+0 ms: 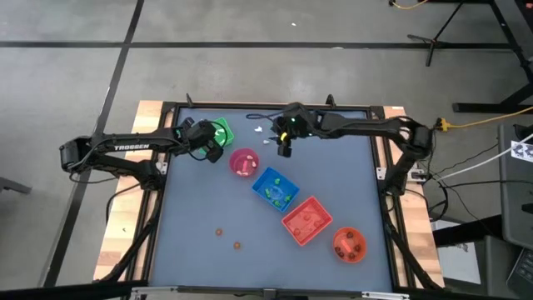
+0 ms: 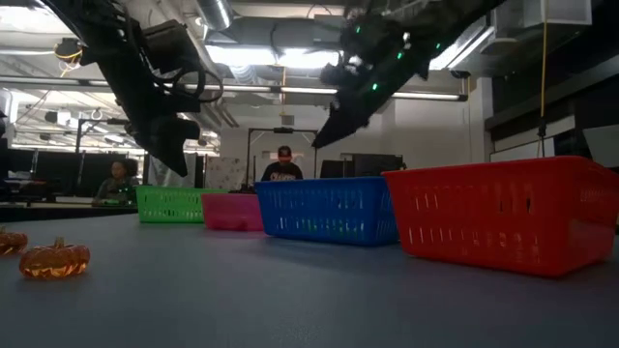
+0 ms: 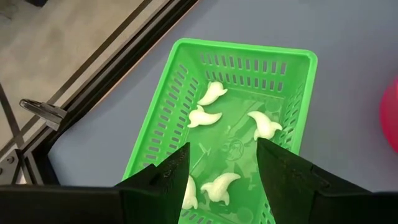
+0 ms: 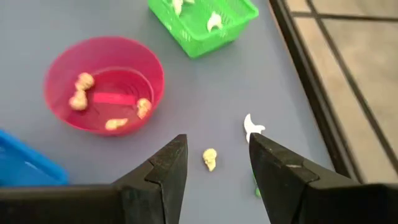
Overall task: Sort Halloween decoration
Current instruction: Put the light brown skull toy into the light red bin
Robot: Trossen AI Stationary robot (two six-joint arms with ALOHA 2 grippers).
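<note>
L gripper (image 3: pixel 221 171) hangs over the green tray (image 3: pixel 161 124) near the table's (image 1: pixel 191 250) far-left corner, jaws spread w/ nothing between them. Inside the tray lie several white ghost trinkets (image 3: pixel 203 116), loose on its floor (five or so, one partly hidden by a finger).

R gripper (image 4: pixel 214 162) hovers above the far edge of the table, about mid-way along, jaws apart and empty. Right under it on the bare tabletop: a small cream skull trinket (image 4: pixel 210 158) and a white ghost (image 4: pixel 252 126) just beside it, not touching; a bit of green shows by the R finger, too hidden to tell what it is.

Pink bowl (image 4: pixel 102 87) sits near the green tray, w/ a few cream skull pieces (image 4: pixel 79 99) in it. From there a diagonal row runs toward the near-right corner: blue tray (image 1: pixel 276 188) w/ green bits inside, red tray (image 1: pixel 306 220), orange bowl (image 1: pixel 349 243).

Two small orange pumpkins (image 1: pixel 227 238) lie on the table toward the near edge, L of centre, well apart from the containers; low view shows one pumpkin (image 2: pixel 54 259) upright on the surface.

People visible in the room beyond the table (image 2: pixel 283 166).
</note>
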